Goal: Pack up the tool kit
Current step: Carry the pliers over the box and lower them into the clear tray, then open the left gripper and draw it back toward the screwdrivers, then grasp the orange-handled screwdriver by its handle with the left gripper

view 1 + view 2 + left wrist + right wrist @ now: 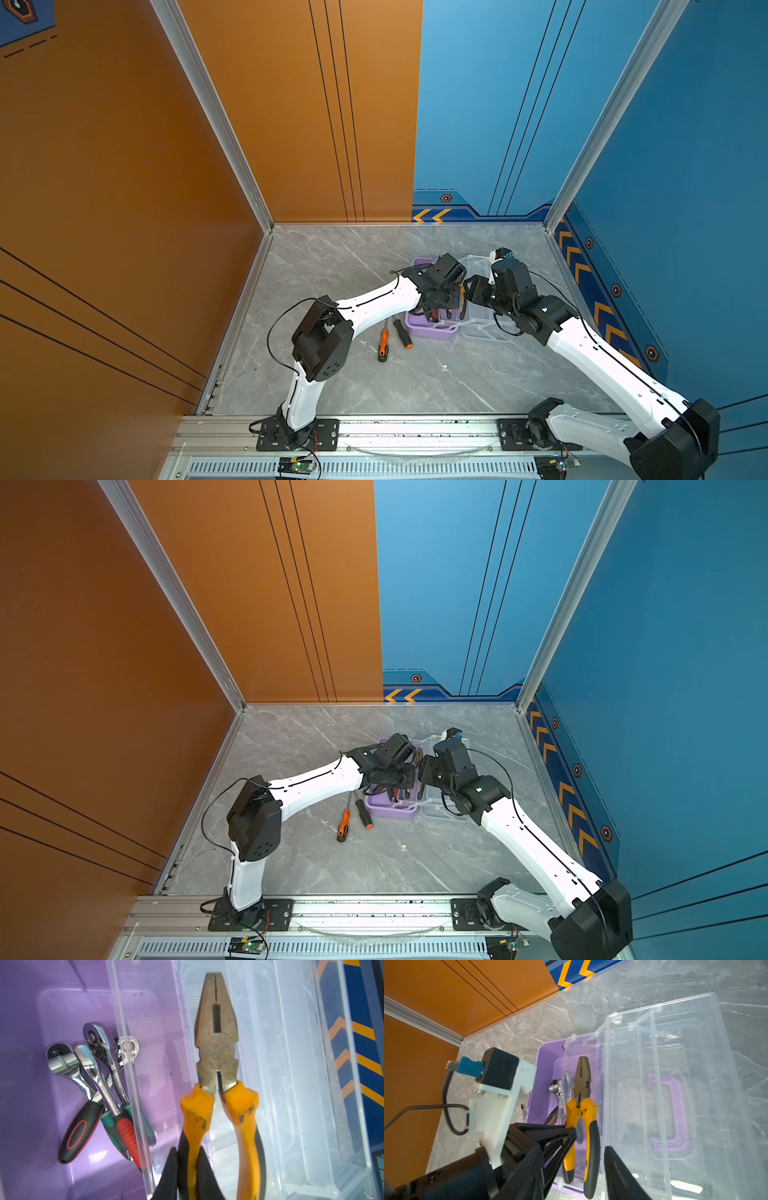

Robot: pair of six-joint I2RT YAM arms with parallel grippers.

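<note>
The lilac case [428,332] [390,812] [544,1059] lies open, and its clear lid [695,1053] is folded out beside it with the purple handle [681,1115] showing through. My left gripper [188,1151] [440,303] is shut on one yellow handle of the pliers [216,1043] [583,1084]. It holds them over the case's clear inner tray [259,1084]. Steel ratchet wrenches [97,1047] with red, black and green grips lie in the case's bottom. My right gripper [573,1151] [469,291] is open close by, and its fingers stand either side of the pliers' handle ends.
Two screwdrivers lie on the grey marble table left of the case, one orange [383,345] [343,825] and one black with an orange end [403,333] [364,813]. Orange and blue walls close in the table. The two grippers crowd each other over the case.
</note>
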